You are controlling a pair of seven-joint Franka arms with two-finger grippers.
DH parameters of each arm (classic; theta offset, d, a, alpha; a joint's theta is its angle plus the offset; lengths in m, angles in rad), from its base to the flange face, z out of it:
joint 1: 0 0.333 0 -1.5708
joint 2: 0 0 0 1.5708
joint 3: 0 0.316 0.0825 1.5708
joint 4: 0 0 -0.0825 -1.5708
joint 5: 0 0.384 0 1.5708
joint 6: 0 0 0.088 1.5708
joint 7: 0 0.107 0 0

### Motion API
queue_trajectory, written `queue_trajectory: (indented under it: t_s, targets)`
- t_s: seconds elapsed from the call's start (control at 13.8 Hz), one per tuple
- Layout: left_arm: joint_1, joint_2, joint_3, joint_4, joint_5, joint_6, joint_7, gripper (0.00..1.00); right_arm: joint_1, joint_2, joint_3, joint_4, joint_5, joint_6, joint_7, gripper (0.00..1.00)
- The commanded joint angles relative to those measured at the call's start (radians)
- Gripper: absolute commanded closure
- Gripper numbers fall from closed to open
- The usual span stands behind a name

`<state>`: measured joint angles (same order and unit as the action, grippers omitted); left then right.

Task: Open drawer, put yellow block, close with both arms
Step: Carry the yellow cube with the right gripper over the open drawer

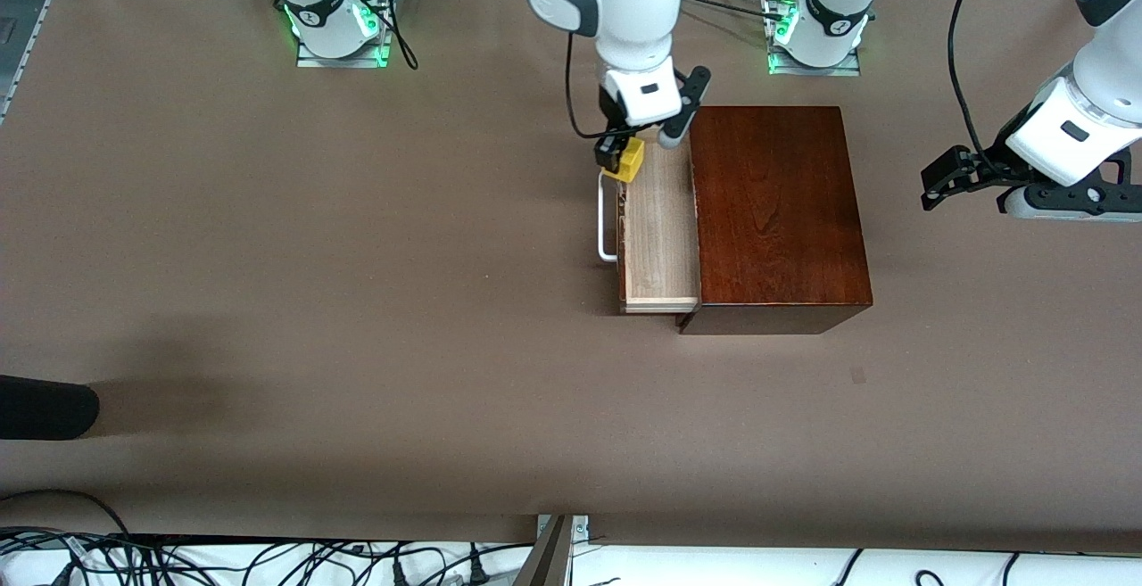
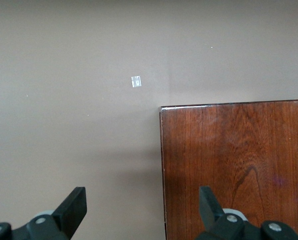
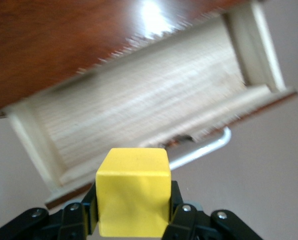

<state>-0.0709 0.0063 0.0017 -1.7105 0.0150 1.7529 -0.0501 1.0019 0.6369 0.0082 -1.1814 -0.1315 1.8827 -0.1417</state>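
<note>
Brown bench (image 1: 357,301) under everything, with cables along the edge nearest the front camera. Landmark: glossy dark mahogany box (image 1: 776,211) standing toward the left arm's end of the bench.

Drawer (image 1: 660,238) pulled out of the box toward the right arm's end; pale wood floor bare; white bar handle (image 1: 607,220) on the drawer front, on the side away from the box.

Right pincer (image 1: 622,160) up in the air over the drawer front, at the drawer's end farthest from the front camera. Clamped on the yellow block (image 1: 630,160); fingers (image 3: 181,220) pressed against two opposite faces of the cube in the right wrist view. Block not yet inside the drawer; hangs above the front edge just by the handle.

Left pincer (image 1: 959,177) in the air off the box's side away from the drawer, toward the left arm's end of the bench, well apart from the box in the front view. Jaws spread wide, holding nothing; in the left wrist view one fingertip (image 2: 71,207) over bare bench, the other over the box top. Left arm waiting.

Small pale square mark (image 2: 136,81) on the bench near a corner of the box, seen from the left wrist view.
</note>
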Motion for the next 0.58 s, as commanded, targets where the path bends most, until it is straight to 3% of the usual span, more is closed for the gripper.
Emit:
queue_trajectory:
  t_s: [0.0, 0.51]
  targets:
    - [-0.007, -0.014, 0.004, -0.015, 0.011, 0.013, 0.007, 0.00, 0.044, 0.079, -0.014, 0.109, -0.023, -0.017, -0.088, 1.00]
    - [-0.007, -0.014, 0.004, -0.015, 0.011, 0.011, 0.009, 0.00, 0.046, 0.187, -0.014, 0.167, -0.028, 0.087, -0.180, 1.00]
